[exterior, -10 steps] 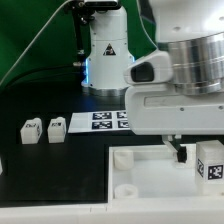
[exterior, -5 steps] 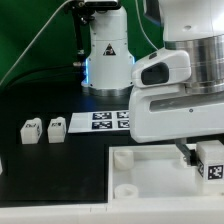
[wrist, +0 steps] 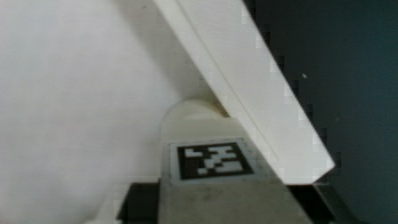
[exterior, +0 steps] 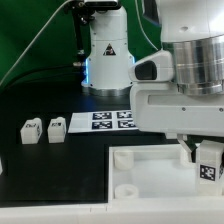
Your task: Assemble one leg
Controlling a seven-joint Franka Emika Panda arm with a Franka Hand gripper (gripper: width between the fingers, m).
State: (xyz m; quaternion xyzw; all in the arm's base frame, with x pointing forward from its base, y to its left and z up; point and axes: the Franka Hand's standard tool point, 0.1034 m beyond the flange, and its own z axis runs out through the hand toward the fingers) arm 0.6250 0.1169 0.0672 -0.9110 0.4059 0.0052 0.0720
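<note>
My gripper (exterior: 203,152) is shut on a leg (exterior: 208,166), a small white block whose marker tag faces the camera. I hold it upright over the corner of the large white panel (exterior: 150,172) at the exterior view's right. In the wrist view the leg (wrist: 214,150) fills the space between my dark fingers (wrist: 146,200), right beside the panel's raised edge (wrist: 240,70). My gripper (wrist: 215,208) shows at the frame's lower edge. Two more legs (exterior: 30,130) (exterior: 55,128) stand on the black table at the exterior view's left.
The marker board (exterior: 100,121) lies behind the panel, in front of the robot's base (exterior: 107,55). A round socket (exterior: 123,158) shows at the panel's near-left corner. A small white part (exterior: 2,168) shows at the left edge.
My gripper has turned in place with the leg, which still sits at the same height. The legs on the table have not moved.
</note>
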